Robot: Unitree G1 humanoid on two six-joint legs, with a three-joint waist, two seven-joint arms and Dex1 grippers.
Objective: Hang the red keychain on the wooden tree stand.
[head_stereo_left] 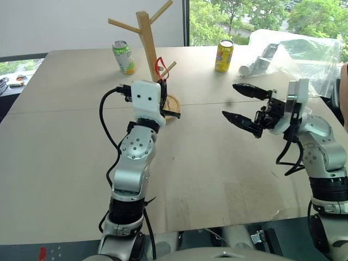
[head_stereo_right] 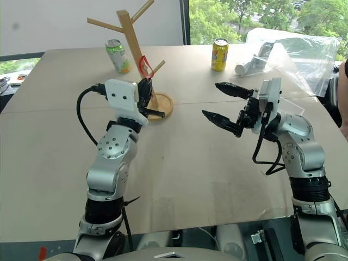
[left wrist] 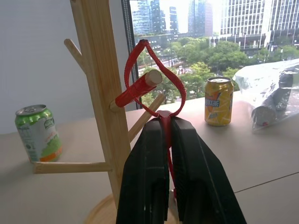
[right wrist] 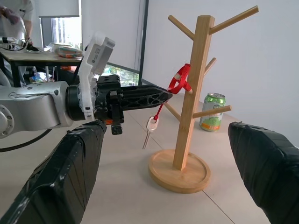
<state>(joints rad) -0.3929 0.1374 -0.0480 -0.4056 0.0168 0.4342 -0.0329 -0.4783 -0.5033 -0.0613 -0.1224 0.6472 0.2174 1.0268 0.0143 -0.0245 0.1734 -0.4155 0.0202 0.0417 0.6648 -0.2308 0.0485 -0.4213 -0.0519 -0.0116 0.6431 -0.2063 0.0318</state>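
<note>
The left claw [left wrist: 167, 140] is pinching the red keychain [left wrist: 154, 74] by the base of its loop, fingers closed tight on the strap. The loop is already sitting over a red-tipped peg of the wooden tree stand [right wrist: 189, 100], and the small key [right wrist: 148, 130] is dangling below the claw, clear of the bench [head_stereo_left: 217, 163]. The right claw [head_stereo_left: 246, 106] is hanging well apart to the side, its fingers spread wide and holding nothing.

The hanging step seems to be nearly done. The next move likely calls for opening the left fingers and drawing back without dragging the loop off the peg.

How far the loop is seated along the peg is hard to judge, and the left arm is hiding part of the stand's base from the head views.
</note>
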